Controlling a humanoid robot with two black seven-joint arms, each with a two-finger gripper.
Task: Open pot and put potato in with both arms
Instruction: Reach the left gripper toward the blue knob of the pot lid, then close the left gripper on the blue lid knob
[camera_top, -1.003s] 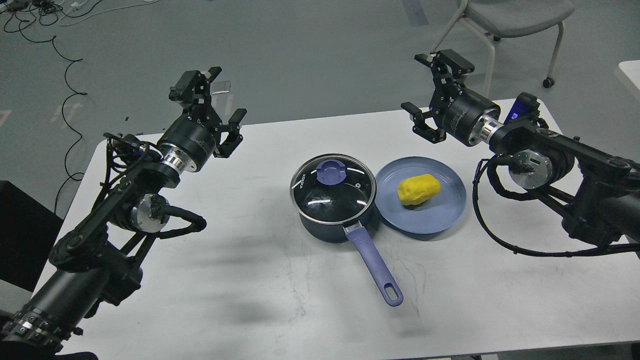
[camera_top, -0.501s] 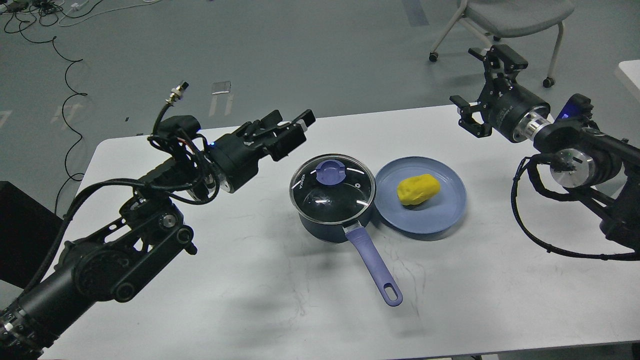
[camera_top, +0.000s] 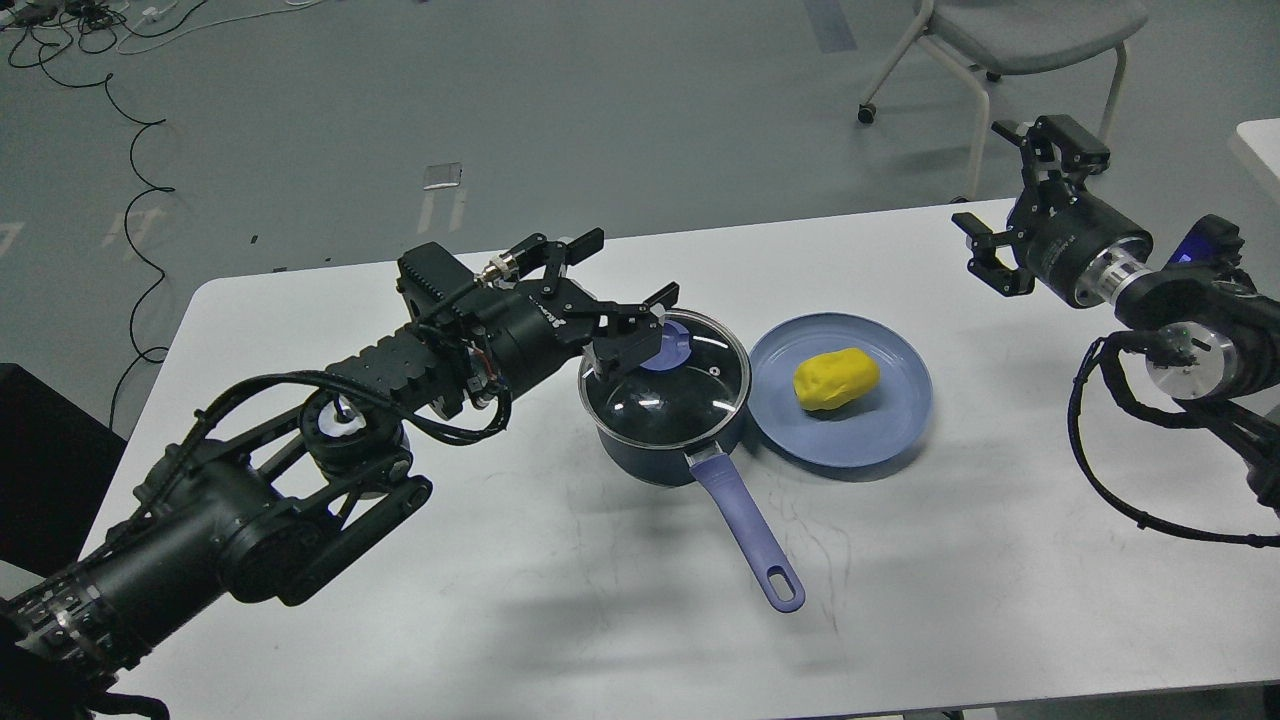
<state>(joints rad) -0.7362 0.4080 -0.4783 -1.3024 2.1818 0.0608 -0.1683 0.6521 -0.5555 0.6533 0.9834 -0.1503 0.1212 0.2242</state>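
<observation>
Glass lid (camera_top: 668, 378) still caps the pot (camera_top: 660, 440) as the left gripper (camera_top: 620, 300), jaws spread, has swung over its knob (camera_top: 668, 343); right gripper (camera_top: 1030, 205), spread, has retreated. Potato (camera_top: 837, 379) sits on the plate (camera_top: 880, 440).

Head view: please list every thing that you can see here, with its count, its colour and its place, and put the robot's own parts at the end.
White rectangular table: one, white, fills the middle of the view.
Dark blue saucepan with purple handle: one, table centre, handle toward the near edge.
Glass lid with purple knob: one, clear with metal rim, on the saucepan.
Round blue plate: one, right of the saucepan.
Yellow potato: one, on the plate.
Grey chair on castors: one, floor, top right.
Black cables: several, floor, top left.
Left gripper: one, black, open, at the lid knob.
Right gripper: one, black, open, above the table's far right corner.
</observation>
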